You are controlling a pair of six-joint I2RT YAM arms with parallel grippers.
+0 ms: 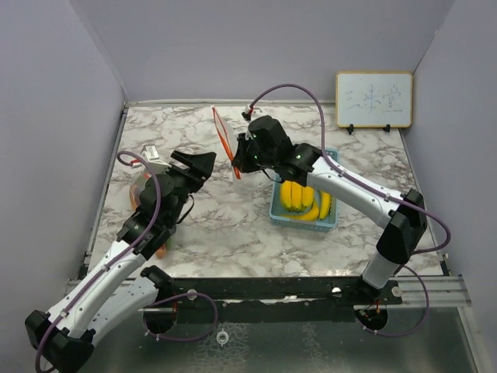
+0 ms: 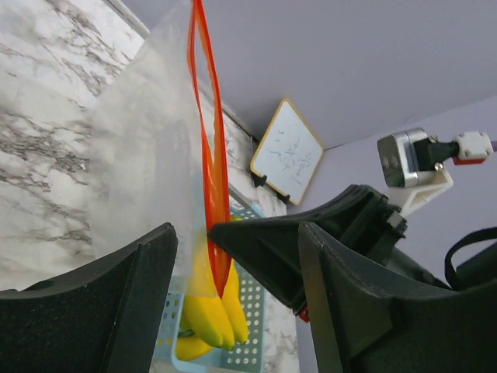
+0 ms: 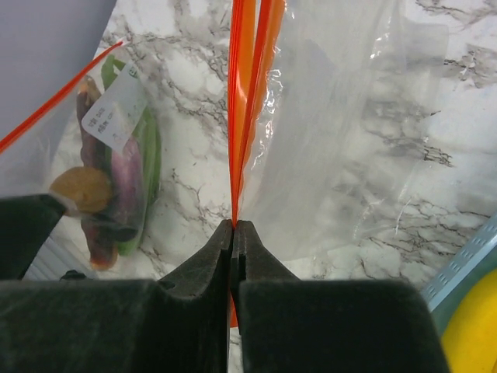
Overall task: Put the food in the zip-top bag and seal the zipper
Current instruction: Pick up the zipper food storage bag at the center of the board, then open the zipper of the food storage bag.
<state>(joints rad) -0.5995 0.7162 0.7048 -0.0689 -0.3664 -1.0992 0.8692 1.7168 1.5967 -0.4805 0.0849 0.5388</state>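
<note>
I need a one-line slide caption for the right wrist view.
Right pincer shut on the orange zipper of the clear zip-top bag, over a marble table.

The bag [image 1: 223, 136] hangs upright mid-table, clamped in the right gripper [image 3: 234, 227], walling left from right. The right arm [image 1: 349, 186] crosses above the basket [image 1: 304, 225], blocking only its far side from overhead. The left arm [image 1: 155, 200] overhangs the vegetable pack [image 3: 120, 167]. Bare table [image 1: 225, 225] lies open at near centre and far left.

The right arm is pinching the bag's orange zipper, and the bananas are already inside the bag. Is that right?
Not quite. The right gripper does pinch the orange zipper of the bag, but the bananas are not in the bag. They lie in the blue basket on the table, as the top view shows.
</note>
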